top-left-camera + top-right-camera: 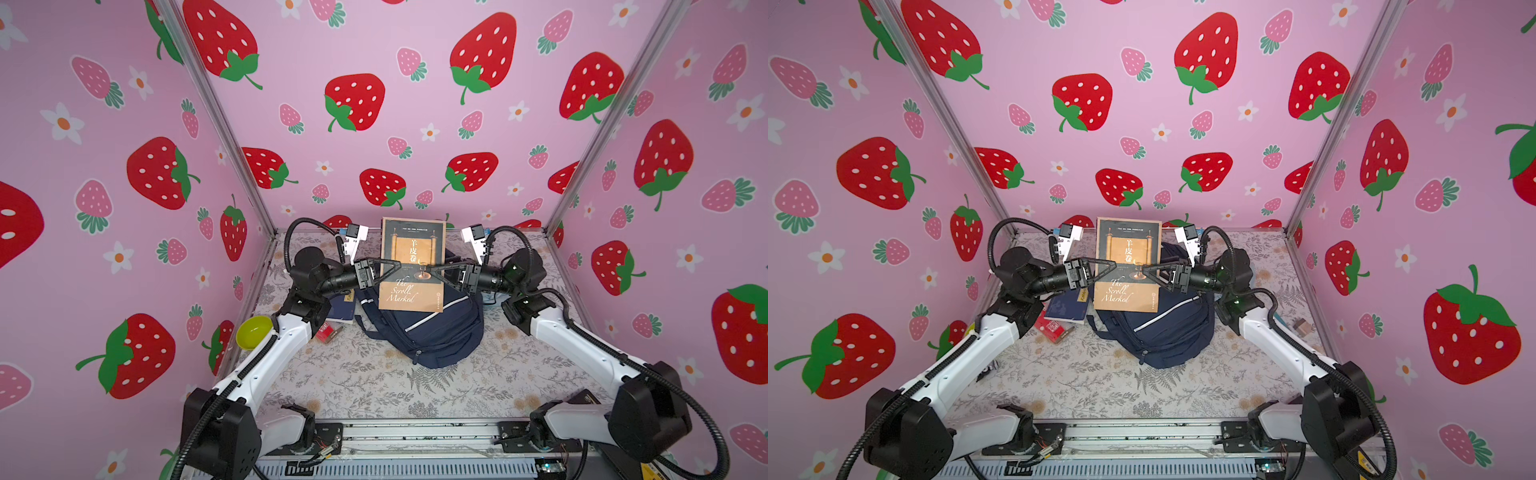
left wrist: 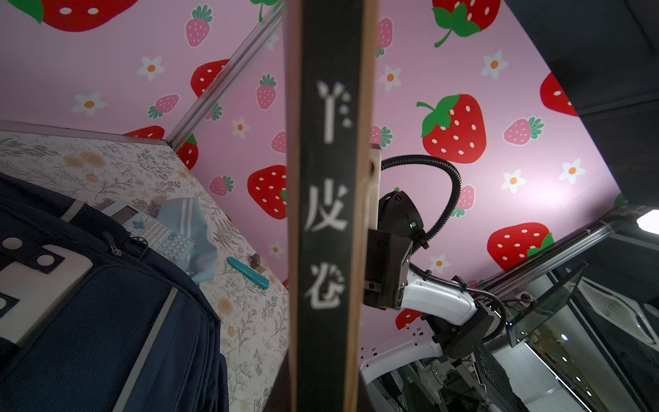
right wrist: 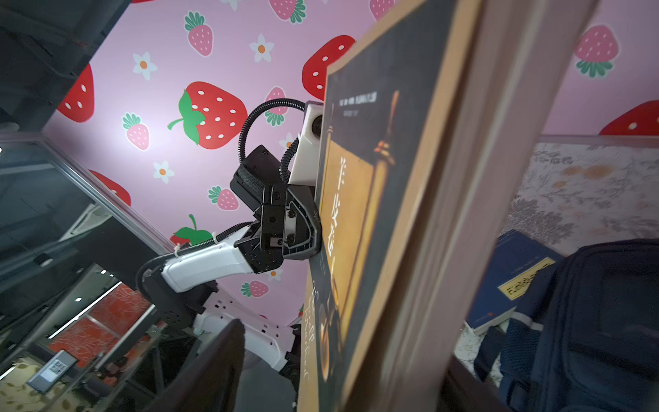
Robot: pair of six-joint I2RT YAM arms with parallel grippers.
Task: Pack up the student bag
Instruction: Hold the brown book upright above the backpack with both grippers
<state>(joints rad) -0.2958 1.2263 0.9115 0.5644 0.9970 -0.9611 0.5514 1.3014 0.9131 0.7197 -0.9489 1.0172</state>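
A book (image 1: pixel 411 257) with a dark and tan cover stands upright in the air over the student bag (image 1: pixel 428 332), a navy backpack lying on the floral table. My left gripper (image 1: pixel 398 264) is shut on the book's spine edge; in the left wrist view the spine (image 2: pixel 328 214) runs up from between its fingers, with the bag (image 2: pixel 89 303) beside it. My right gripper (image 1: pixel 433 272) is open around the book's page edge. In the right wrist view one of its fingers (image 3: pixel 214 364) stands clear of the cover (image 3: pixel 374 214).
Left of the bag lie a blue book (image 1: pixel 1069 307) and a red pack (image 1: pixel 1052 326), with a green bowl (image 1: pixel 253 330) at the table's left edge. Right of the bag are a calculator (image 2: pixel 157 232), pale cloth (image 2: pixel 192 228), a teal stick (image 2: pixel 248 273) and a wooden block (image 1: pixel 1300 325).
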